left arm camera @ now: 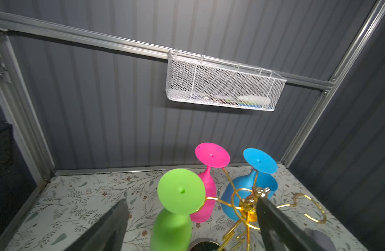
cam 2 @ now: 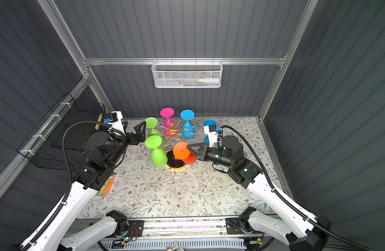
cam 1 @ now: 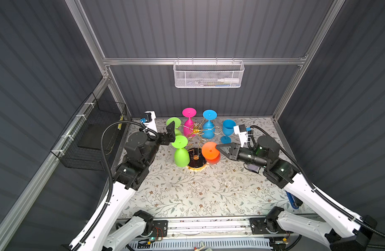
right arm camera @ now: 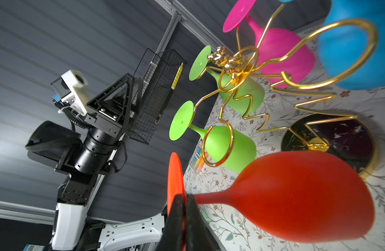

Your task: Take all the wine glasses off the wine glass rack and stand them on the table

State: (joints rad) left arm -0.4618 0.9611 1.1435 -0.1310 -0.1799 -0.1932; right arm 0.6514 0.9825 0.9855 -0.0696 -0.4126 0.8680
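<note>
The right claw [right arm camera: 184,196] is pressed together on the orange wine glass [cam 1: 210,150]. It's pinching the flat foot right next to the stem, and the right wrist view shows the disc edge-on between the pads. The glass hangs foot up and bowl down, a bit tilted.

It sits just beside the round black base [cam 1: 195,160] of the wine glass rack [cam 1: 196,130]. No gold wire runs around its stem, and the nearest loop [right arm camera: 232,138] is empty. So it looks like this one is already off the rack. Whether the bowl brushes the base rim is hard to tell from above.

The left claw [cam 1: 172,132] is spread wide on the other side and holds nothing. It's aimed at the far green glass [left arm camera: 181,191], with a finger on either side of it in the left wrist view.

Four glasses hang upside down on the rack:
- the far green glass
- the near green glass [cam 1: 180,152]
- the pink glass [cam 1: 189,113]
- a blue glass [cam 1: 209,128]

A second blue glass [cam 1: 228,128] stands upright on the table [cam 1: 187,195] to the right.

Best guess, the lift-off is basically done. What's left for the orange one is carrying it clear and setting it down without clipping the base or the wires.
</note>
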